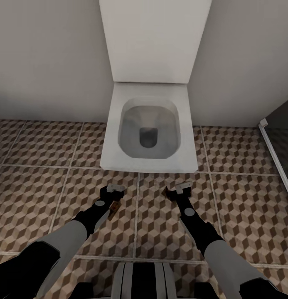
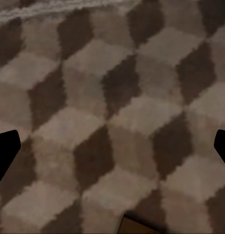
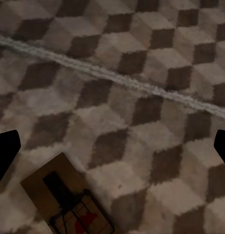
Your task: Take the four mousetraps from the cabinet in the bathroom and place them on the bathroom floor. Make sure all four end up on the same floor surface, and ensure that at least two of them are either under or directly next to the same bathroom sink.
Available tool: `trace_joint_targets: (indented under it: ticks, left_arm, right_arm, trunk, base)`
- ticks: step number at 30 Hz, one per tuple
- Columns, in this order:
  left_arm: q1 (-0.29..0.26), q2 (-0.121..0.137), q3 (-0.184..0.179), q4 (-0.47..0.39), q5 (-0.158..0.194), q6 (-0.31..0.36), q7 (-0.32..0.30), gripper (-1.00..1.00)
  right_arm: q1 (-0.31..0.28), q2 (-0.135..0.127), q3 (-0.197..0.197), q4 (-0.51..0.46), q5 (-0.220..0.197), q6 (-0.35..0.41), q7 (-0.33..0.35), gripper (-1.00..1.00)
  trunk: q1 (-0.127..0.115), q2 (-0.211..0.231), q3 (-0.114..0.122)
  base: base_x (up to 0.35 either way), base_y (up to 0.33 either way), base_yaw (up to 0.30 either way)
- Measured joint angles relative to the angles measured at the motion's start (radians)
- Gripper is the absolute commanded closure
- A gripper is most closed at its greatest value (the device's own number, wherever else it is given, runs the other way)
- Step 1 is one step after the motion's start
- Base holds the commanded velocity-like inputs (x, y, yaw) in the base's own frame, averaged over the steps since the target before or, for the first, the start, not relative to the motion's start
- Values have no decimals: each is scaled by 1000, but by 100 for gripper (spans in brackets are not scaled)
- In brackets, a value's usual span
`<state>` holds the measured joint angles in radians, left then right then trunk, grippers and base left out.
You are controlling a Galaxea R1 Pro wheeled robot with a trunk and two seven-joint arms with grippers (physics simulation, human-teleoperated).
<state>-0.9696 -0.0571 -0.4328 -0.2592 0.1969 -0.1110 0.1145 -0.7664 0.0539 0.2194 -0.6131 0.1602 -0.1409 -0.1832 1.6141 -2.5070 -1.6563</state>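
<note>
Two mousetraps (image 3: 68,204) on floor (image 3: 141,73), near fingers (image 3: 5,153)

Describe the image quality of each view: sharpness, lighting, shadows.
Head view: even, soft light, no glare; the toilet is fairly sharp, with a faint shadow on the wall beside it. Left wrist view: close to the bathroom floor, cube pattern blurry and blocky. Right wrist view: also soft, yet the mousetrap shows its wire and red mark; dark fingertips at both edges.

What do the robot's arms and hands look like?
Each arm has a light grey, tube-shaped forearm and black joints with a round grey cap near the wrist. The left gripper and right gripper are black with pale grey finger pads. In the wrist views, the fingertips look plain black.
</note>
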Motion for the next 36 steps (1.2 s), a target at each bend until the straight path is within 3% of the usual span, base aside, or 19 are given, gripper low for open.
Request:
trace_joint_targets:
  ticks: [22,36]
  left_arm:
    - [0,-2,0,3,0,0,0,-100]
    - [1,-21,1,21,0,-1,1,-100]
  right_arm:
    - [0,0,0,0,0,0,0,-100]
    - [0,0,0,-2,0,-3,1,-100]
  trunk:
    - [1,0,0]
    - [0,0,0]
  base:
    - [-307,0,0]
    - [-294,0,0]
